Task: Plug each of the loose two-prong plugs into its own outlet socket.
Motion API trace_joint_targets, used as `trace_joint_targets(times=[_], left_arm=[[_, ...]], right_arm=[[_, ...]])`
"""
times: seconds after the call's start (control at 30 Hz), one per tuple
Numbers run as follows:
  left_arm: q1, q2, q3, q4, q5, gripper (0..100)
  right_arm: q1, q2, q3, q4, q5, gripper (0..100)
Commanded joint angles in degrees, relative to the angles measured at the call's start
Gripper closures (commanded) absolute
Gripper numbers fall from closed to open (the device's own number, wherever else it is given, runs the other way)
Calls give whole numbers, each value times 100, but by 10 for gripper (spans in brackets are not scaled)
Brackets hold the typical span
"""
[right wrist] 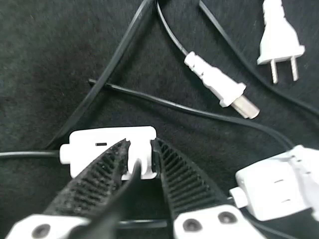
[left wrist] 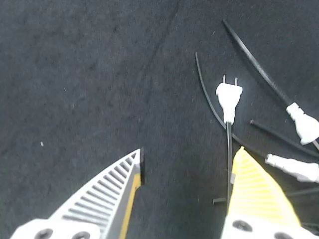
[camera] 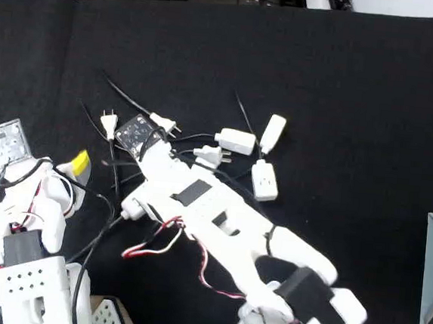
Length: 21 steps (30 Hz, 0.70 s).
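High view, plug on table ahead of left arm, left wrist view, left claw released, plug just beyond, right wrist view, right claw clenched on socket amid cables

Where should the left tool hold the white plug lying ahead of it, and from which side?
Probably the plug by its white body, behind the prongs, coming down from the cable end. It lies flat with prongs pointing away from the open left tool, so they stay free.
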Motion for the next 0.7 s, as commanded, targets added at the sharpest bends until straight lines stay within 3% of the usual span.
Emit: trace_joint_targets(times=[0.0, 0.3, 0.67], left_arm=[[-57, -62, -48, -141, 18, 712], [-57, -62, -31, -141, 18, 712], [-57, -62, -22, -141, 9, 712]], right_arm=[[246, -910, -101, 9, 0, 987], [1670, -1226, -769, -501, 35, 986], [3745, 954, -2466, -1776, -220, 986]])
